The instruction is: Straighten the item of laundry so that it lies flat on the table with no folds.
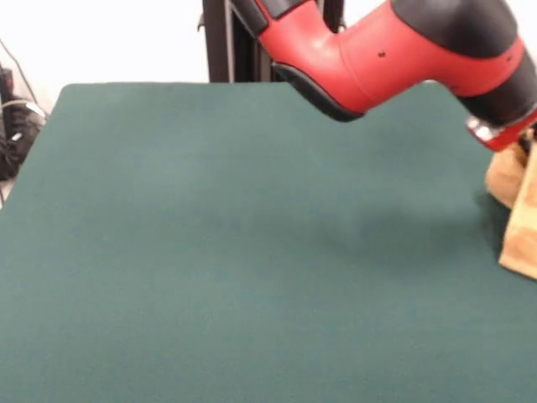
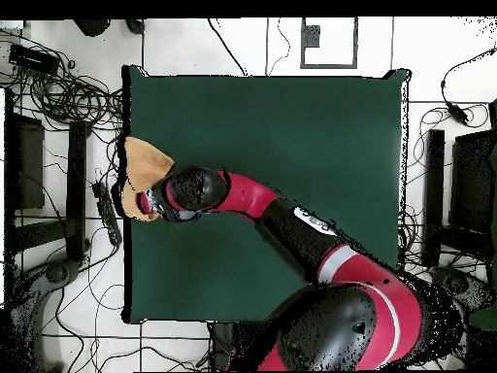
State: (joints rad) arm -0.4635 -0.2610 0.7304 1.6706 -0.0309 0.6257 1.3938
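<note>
In your overhead view, start at the left: cables and dark equipment sit on the pale tiled floor (image 2: 58, 301) beside the table. The small orange-tan terry-cloth towel (image 2: 146, 165) is bunched at the left edge of the large rectangular table covered in dark green cloth (image 2: 320, 136), partly hanging past that edge, not flat. The red and black Sawyer arm (image 2: 291, 228) runs from its base at the bottom right up and left across the table, and its wrist end sits right over the towel's lower part. The gripper (image 2: 146, 204) is at that wrist end, clamped on the towel.

In your front view, the green cloth fills the left and centre with nothing on it. The arm crosses the top toward the right edge, and the towel shows there as a crumpled tan lump, cut off by the picture's right edge, just below the wrist. The gripper itself shows only partly here.
</note>
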